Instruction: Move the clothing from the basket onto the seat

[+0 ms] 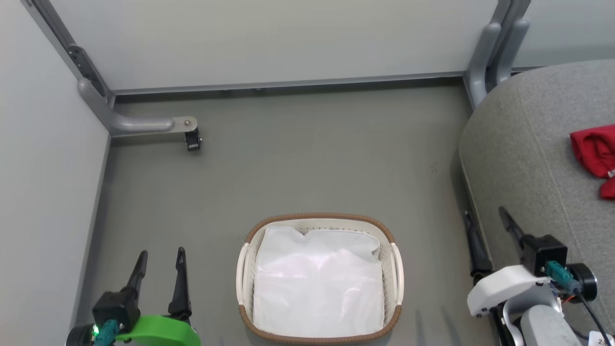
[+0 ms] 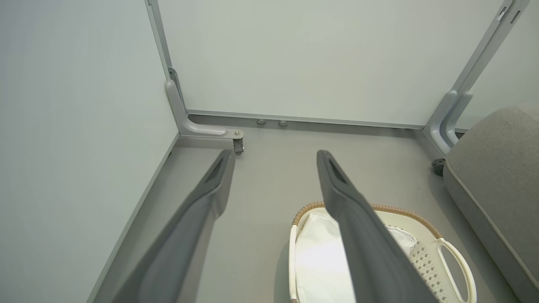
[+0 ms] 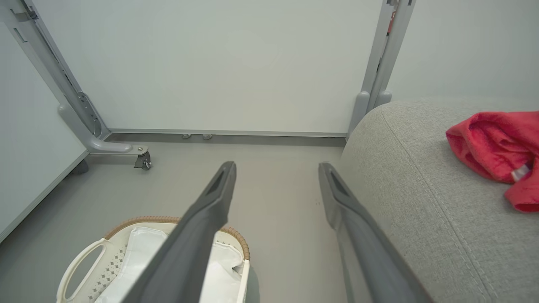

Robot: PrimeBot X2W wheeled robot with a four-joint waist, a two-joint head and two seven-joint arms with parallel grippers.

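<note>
The clothing (image 1: 596, 154) lies in a red heap on the seat (image 1: 523, 144), well in from its rounded front edge and far from the basket (image 1: 317, 218). The basket sits on the floor (image 1: 298, 158) between the two arms. It holds the white liner (image 1: 317, 283), crumpled flat across its bottom, with no red in sight.

The left gripper (image 1: 162, 254) hangs low beside the basket's left side, clear of it. Its fingers are spread wide and hold nothing. The right gripper (image 1: 484, 214) sits at the seat's front edge, near the basket's right side, its fingers equally wide apart and empty.

Judged from this layout, the transfer step looks finished, and the moment reads as a pause with both arms drawn back. The heap runs off the right edge of the head view, so whether every piece rests fully on the seat cannot be confirmed, nor whether anything is tucked under the liner.

The next move probably calls for a check, not a grasp: look into the basket for any remaining red. If something were there, the nearer open gripper would need to drop over it, pinch fabric only, and leave the liner behind.
</note>
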